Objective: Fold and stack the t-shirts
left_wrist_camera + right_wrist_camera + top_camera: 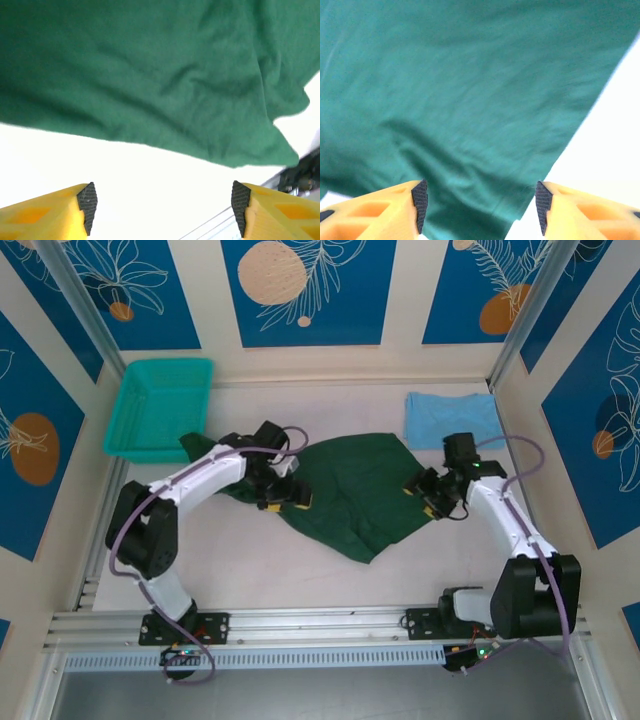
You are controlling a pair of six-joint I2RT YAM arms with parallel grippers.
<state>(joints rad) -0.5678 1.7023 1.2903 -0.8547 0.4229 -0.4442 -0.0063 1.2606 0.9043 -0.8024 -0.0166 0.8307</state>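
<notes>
While the left pincer point(162, 200) and right pincer point(480, 200) gape empty, the dark green t-shirt point(350, 490) lies limp, light, likely best pinched at its corners.

I see the large shirt point(350, 490) lying in the middle of the table point(250, 570), with the basket point(160, 405) behind it at the far left and the small folded shirt point(450, 418) behind it at the far right, those two well apart. The large shirt's far left corner ends just beside the basket's near right corner. My left gripper point(283, 495) is at the large shirt's near edge, left of its middle, and my right gripper point(428, 498) at its right edge, so most of the shirt lies between them.
</notes>
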